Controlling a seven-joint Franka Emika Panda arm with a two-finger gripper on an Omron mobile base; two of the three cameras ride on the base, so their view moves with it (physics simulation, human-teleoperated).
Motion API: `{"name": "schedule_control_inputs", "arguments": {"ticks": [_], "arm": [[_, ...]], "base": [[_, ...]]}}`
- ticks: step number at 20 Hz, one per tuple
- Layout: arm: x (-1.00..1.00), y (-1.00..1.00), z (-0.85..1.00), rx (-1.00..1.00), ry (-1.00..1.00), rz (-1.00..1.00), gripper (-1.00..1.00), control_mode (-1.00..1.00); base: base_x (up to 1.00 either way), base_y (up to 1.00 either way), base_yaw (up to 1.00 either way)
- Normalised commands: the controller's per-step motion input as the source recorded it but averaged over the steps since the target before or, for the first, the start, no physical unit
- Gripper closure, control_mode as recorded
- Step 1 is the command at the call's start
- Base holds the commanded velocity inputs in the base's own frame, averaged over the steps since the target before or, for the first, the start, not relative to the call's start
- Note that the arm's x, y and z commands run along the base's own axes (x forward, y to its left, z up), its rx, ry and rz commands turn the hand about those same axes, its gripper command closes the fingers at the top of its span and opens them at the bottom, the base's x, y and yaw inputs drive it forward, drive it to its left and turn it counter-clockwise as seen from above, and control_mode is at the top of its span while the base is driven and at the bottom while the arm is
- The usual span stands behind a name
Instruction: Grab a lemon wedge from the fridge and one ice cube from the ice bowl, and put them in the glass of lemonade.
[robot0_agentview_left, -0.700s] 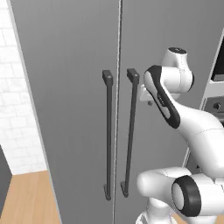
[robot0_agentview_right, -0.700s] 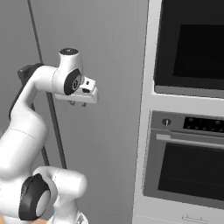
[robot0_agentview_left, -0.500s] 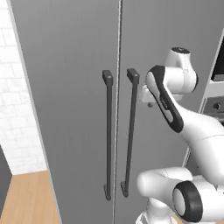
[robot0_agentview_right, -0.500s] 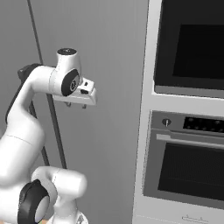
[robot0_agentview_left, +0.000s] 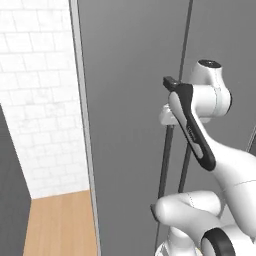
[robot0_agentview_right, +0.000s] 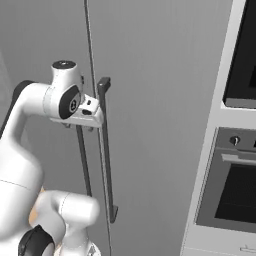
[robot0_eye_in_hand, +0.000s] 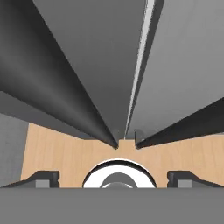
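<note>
Closest to us was the arm's white body w/ dark joints, rising from the base. At its end the claw (robot0_eye_in_hand: 112, 177) stood spread wide, nothing between its tips (robot0_eye_in_hand: 43, 177); in the hand view the two tips sat far apart at the bottom corners, looking down along the doors to the floor.

Just past the claw was the fridge (robot0_agentview_left: 130, 100), tall, grey, two doors, both closed, w/ a thin vertical seam btwn them. Its long dark bar handles (robot0_agentview_right: 106, 150) hung side by side near that seam. In the right base view the hand sat right at the top of the handles, one bar passing behind it and the other just to its right; we couldn't tell if it touched either. In the left base view the hand was also up against the bars, partly hiding them. In the hand view both handles ran as dark wedges to either side of the seam, meeting near the bottom.

Below lay a light wood plank floor (robot0_agentview_left: 60, 225), seen left of the fridge and under the hand.

Farther left, beyond the fridge's edge, was a white tiled wall (robot0_agentview_left: 35, 100), w/ a dark grey panel at the very edge of frame.

To the right of the fridge stood a pale column w/ a black built-in oven (robot0_agentview_right: 235, 195), knob on its control strip, and another dark appliance window above it.
</note>
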Motion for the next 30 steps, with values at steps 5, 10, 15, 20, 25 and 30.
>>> {"name": "schedule_control_inputs", "arguments": {"ticks": [5, 10, 15, 20, 25, 30], "arm": [[0.00, 0.00, 0.00, 0.00, 0.00, 0.00, -1.00, 1.00], [0.00, 0.00, 0.00, 0.00, 0.00, 0.00, -1.00, 1.00], [0.00, 0.00, 0.00, 0.00, 0.00, 0.00, -1.00, 1.00], [0.00, 0.00, 0.00, 0.00, 0.00, 0.00, -1.00, 1.00], [0.00, 0.00, 0.00, 0.00, 0.00, 0.00, -1.00, 1.00], [-0.13, 0.00, 0.00, 0.00, -0.02, 0.00, -1.00, -1.00]], "base": [[-0.37, -0.54, -0.01], [-0.06, -0.52, 0.00], [-0.28, 0.02, 0.02], [-0.65, 0.01, 0.04], [-0.54, 0.00, 0.01], [-0.40, 0.00, 0.00]]}}
